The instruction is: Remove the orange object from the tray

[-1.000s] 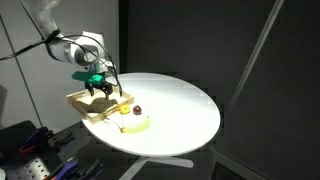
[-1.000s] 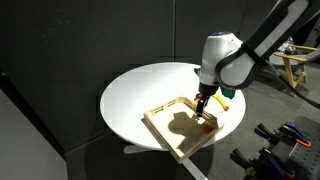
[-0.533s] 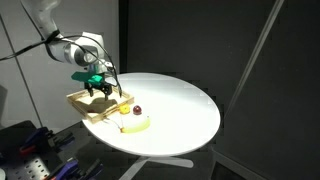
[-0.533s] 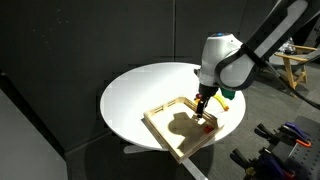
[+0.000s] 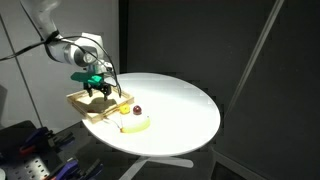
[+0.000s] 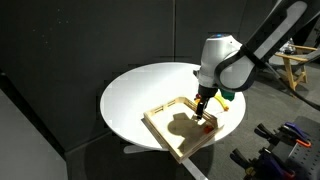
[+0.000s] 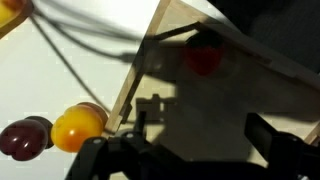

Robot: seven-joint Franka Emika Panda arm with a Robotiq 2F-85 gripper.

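Hovering my released claw (image 6: 203,113) above the orange object (image 7: 203,60); an off-centre closure could flick it along the tray (image 6: 158,127).

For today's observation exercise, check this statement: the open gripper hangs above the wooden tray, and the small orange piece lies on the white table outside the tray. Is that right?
Not quite. The orange piece lies inside the tray, not outside it on the table, as the wrist view shows. The gripper is indeed open above the tray.
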